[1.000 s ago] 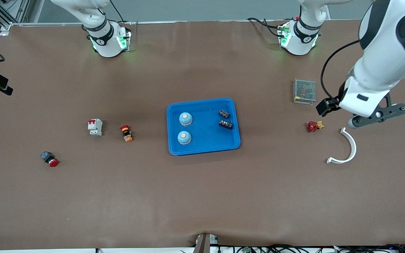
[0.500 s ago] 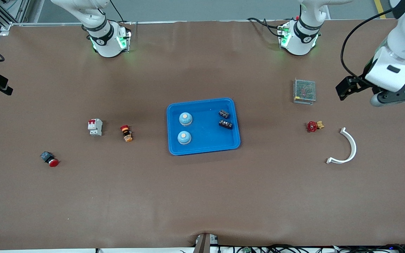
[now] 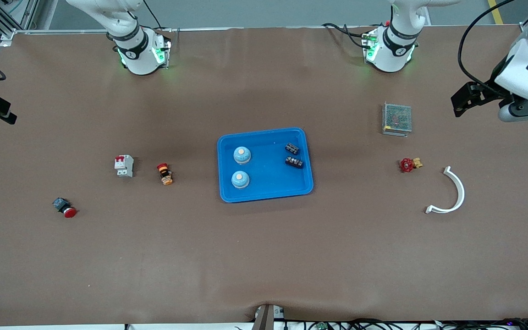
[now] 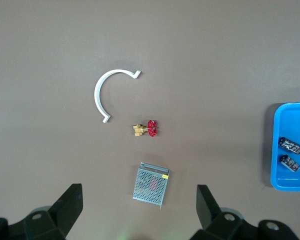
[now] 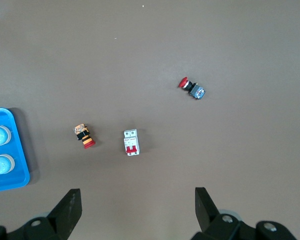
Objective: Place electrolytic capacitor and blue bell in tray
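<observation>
Taking the front view from its left edge across, the right gripper [image 5: 135, 212] shows at that edge, and its wrist view shows it high over the right arm's end of the table, fingers spread wide and holding nothing, above the white breaker [image 3: 124, 165]. The tray [image 3: 266, 195] at mid-table already holds two blue bells [image 3: 241, 155] and two electrolytic capacitors [image 3: 292, 148], so by my judgement the placing is done and nothing is left. The left gripper [image 4: 140, 212], also wide open and empty, hangs over the mesh box [image 3: 397, 118] at the left arm's end, well apart from the tray.
</observation>
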### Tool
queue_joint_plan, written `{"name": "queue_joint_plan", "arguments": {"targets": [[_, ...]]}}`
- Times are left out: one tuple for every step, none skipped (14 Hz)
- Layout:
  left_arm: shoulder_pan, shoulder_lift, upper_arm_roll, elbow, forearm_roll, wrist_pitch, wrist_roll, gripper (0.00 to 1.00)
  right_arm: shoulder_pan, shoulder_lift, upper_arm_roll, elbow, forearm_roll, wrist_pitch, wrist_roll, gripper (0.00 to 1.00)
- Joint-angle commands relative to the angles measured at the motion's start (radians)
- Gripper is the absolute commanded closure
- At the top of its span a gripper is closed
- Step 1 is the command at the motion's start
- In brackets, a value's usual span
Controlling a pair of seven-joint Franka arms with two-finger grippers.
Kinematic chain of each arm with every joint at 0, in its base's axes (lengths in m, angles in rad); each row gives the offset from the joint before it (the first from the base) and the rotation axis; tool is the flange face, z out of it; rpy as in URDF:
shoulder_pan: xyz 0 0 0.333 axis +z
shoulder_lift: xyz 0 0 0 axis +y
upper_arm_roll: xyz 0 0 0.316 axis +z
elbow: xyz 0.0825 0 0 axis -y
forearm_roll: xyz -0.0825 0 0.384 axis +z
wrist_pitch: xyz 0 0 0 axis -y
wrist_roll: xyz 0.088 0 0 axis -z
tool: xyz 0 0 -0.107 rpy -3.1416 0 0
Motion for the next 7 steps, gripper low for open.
{"name": "queue_joint_plan", "arguments": {"targets": [[-0.018,-0.05,0.024,-0.034,-0.034,-0.006,0.021,0.0,-0.01,-0.006,0.004,0.004,0.019,-0.007,-0.013,0.0],[-0.017,-0.068,0.025,-0.057,-0.067,-0.005,0.024,0.0,-0.01,-0.006,0.005,0.004,0.019,-0.005,-0.013,0.0],[-0.014,-0.084,0.025,-0.075,-0.087,0.003,0.025,0.0,-0.009,-0.006,0.004,0.004,0.019,-0.005,-0.013,0.0],[-0.011,-0.09,0.027,-0.079,-0.088,0.005,0.025,0.0,-0.01,-0.006,0.005,0.004,0.019,-0.005,-0.013,0.0],[-0.008,-0.091,0.037,-0.082,-0.09,0.003,0.028,0.0,-0.012,-0.006,0.005,0.006,0.019,-0.005,-0.013,0.0],[-0.006,-0.096,0.056,-0.092,-0.096,0.003,0.033,0.0,-0.012,-0.006,0.004,0.006,0.019,-0.004,-0.013,0.0],[0.006,-0.099,0.057,-0.098,-0.108,0.006,0.039,0.0,-0.012,-0.006,0.005,0.006,0.019,-0.004,-0.013,0.0]]}}
